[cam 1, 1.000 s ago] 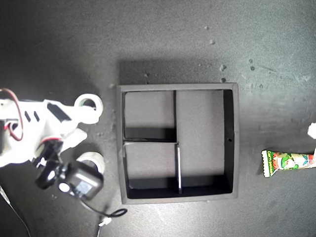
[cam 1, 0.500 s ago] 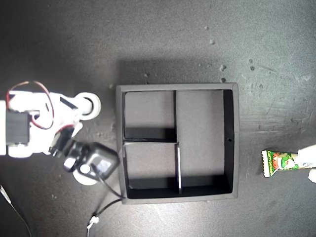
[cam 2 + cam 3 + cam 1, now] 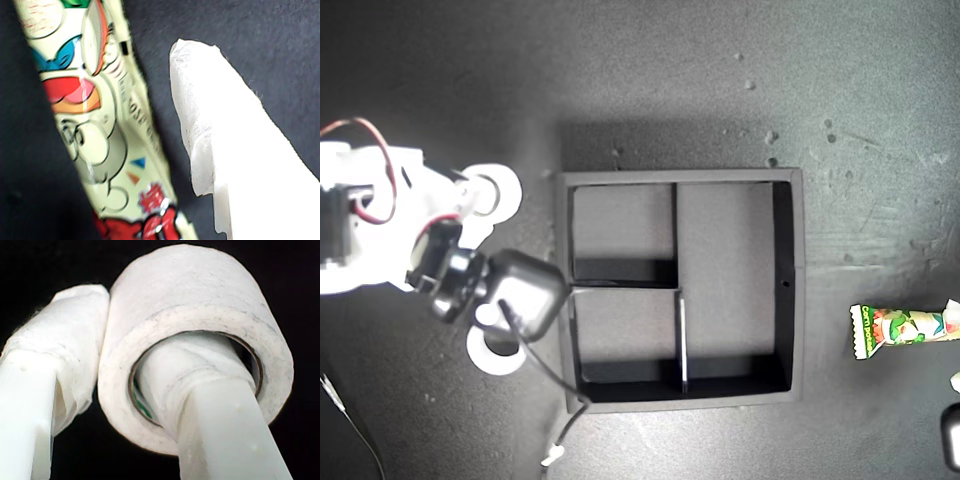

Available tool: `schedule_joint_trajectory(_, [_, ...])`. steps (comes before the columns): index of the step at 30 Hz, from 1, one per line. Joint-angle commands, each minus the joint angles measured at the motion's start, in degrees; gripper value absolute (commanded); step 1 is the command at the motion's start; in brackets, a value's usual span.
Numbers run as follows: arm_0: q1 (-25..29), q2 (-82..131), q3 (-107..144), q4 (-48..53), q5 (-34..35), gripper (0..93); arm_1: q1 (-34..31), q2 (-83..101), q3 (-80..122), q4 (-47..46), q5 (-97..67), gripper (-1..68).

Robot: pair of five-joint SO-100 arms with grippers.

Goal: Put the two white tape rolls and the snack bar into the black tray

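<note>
The black tray point(image 3: 798, 260) sits mid-scene with its compartments bare. At the exterior view's left, my second gripper point(image 3: 125, 340) is shut on a white tape roll point(image 3: 200, 305), one finger through the hole and one outside the wall. That held roll point(image 3: 492, 192) sits just beyond the tray's left wall. The other white tape roll point(image 3: 492, 352) lies on the mat, half hidden under the arm's camera. The snack bar point(image 3: 905, 327) lies at the exterior view's right. My first gripper point(image 3: 954, 345) barely shows there. One finger point(image 3: 215, 115) stands beside the snack bar point(image 3: 95, 125), apart from it.
The second arm's black camera housing point(image 3: 525, 290) overhangs the tray's left wall, and its cable point(image 3: 555, 395) trails to the tray's near corner. A dark mat point(image 3: 650, 80) covers the whole surface. Small crumbs point(image 3: 770, 135) dot it behind the tray.
The second arm has swung round with its roll, and its camera housing has moved toward the tray. The first gripper's finger has slid off toward the exterior view's right edge. The snack bar stays put.
</note>
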Motion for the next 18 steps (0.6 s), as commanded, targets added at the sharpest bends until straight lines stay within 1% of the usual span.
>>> schedule_joint_trajectory(1, [0.4,3.6,-8.6,1.7,2.3,0.0,-1.4,0.7,6.7,-9.9,1.9,25.5])
schedule_joint_trajectory(5, [2.5,1.5,-17.9,4.9,3.8,0.0,-3.7,0.7,16.3,-20.0,2.7,26.2])
schedule_joint_trajectory(9, [5.2,-1.8,-24.6,6.2,4.7,0.0,-4.2,0.7,23.1,-25.7,2.5,27.4])
schedule_joint_trajectory(11, [6.5,-3.1,-26.6,6.2,4.7,0.0,-4.1,0.2,26.1,-28.7,2.4,26.5])
schedule_joint_trajectory(14, [8.1,-4.7,-28.7,6.3,5.0,0.0,-3.1,0.1,28.7,-30.2,1.3,20.2])
schedule_joint_trajectory(18, [9.9,-7.7,-31.5,7.5,5.4,0.0,0.5,0.8,29.7,-29.1,-3.3,3.9])
